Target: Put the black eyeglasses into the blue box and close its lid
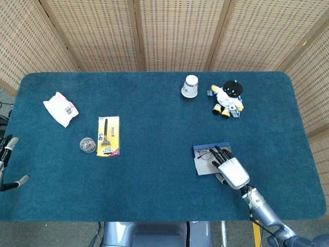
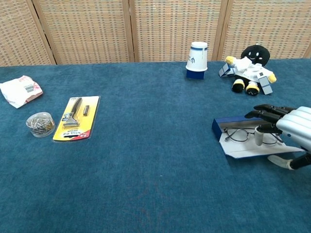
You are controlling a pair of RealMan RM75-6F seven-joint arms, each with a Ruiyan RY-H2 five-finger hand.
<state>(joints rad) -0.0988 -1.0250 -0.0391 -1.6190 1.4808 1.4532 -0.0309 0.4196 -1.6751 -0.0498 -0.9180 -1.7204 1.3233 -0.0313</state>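
Observation:
The blue box (image 2: pixel 218 126) lies open on the right of the table, its far wall also showing in the head view (image 1: pixel 211 147). The black eyeglasses (image 2: pixel 237 135) (image 1: pixel 207 154) lie inside it. The white lid (image 2: pixel 243 148) (image 1: pixel 202 167) is tilted up off the cloth. My right hand (image 2: pixel 287 128) (image 1: pixel 232 170) reaches over the box with fingers above the glasses and thumb under the lid's near edge, holding the lid. At the table's left edge my left hand (image 1: pixel 6 154) shows with fingers apart, holding nothing.
A paper cup (image 2: pixel 197 60) and a plush toy (image 2: pixel 250 69) stand at the back right. On the left lie a yellow razor pack (image 2: pixel 76 118), a small jar of clips (image 2: pixel 41 124) and a white packet (image 2: pixel 20 91).

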